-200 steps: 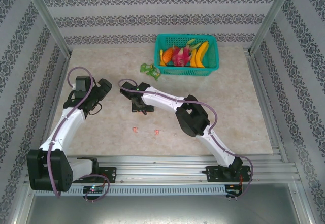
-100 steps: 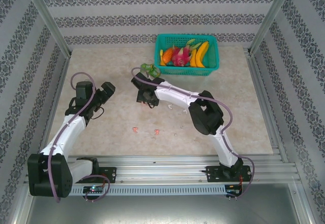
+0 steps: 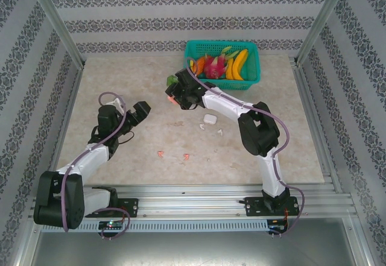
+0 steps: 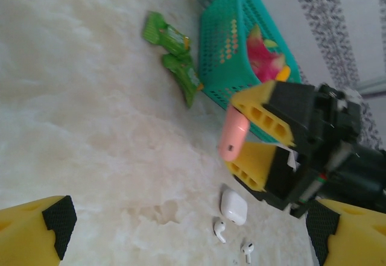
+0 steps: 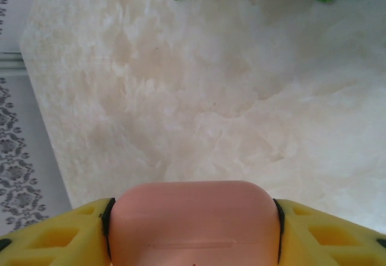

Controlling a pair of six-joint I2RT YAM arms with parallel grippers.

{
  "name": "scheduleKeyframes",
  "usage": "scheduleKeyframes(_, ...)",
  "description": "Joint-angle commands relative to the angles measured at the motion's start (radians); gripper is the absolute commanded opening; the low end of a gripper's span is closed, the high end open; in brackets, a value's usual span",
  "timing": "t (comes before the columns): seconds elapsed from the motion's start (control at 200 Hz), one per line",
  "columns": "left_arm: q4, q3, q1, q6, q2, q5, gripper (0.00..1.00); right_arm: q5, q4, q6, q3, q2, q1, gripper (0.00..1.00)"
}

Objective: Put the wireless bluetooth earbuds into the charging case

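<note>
Hands, top view: right hand (image 3: 175, 97) half-closed on pink case (image 3: 172, 101) beside teal basket (image 3: 256, 67); left hand (image 3: 142, 111) wide open, holds nothing. On table (image 3: 120, 73): white case (image 3: 209, 119), two white earbuds (image 3: 203, 127) mid-way; two pink earbuds (image 3: 161, 154) nearer the bases. Left wrist: yellow fingers (image 4: 259, 112) clamp pink case; white case and white earbuds lie close by. Right wrist: pink case wedged between fingers.

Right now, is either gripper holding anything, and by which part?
Right gripper holds the pink charging case, pinched across its two opposite sides between the yellow fingers, one end poking out past the tips. Left gripper is open and empty.
</note>
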Motion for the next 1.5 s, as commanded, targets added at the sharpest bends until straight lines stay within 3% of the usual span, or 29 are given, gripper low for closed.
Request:
scheduleKeyframes(0.0, 0.111, 0.011, -0.05, 0.078, 0.043, 0.004, 0.97, -0.068, 0.12, 0.106, -0.021, -0.016, 0.004, 0.51)
scheduleKeyframes(0.21, 0.144, 0.044, -0.108, 0.139, 0.122, -0.008, 0.86, -0.08, 0.203, 0.18, -0.078, -0.018, 0.007, 0.5)
scheduleKeyframes(0.35, 0.189, 0.068, -0.127, 0.142, 0.186, -0.01, 0.72, -0.083, 0.231, 0.206, -0.094, -0.021, 0.015, 0.51)
scheduleKeyframes(0.495, 0.213, 0.097, -0.142, 0.15, 0.249, -0.02, 0.67, -0.083, 0.248, 0.221, -0.11, -0.033, 0.024, 0.51)
scheduleKeyframes(1.499, 0.241, 0.187, -0.161, 0.202, 0.409, -0.072, 0.57, -0.09, 0.35, 0.283, -0.189, -0.077, 0.06, 0.49)
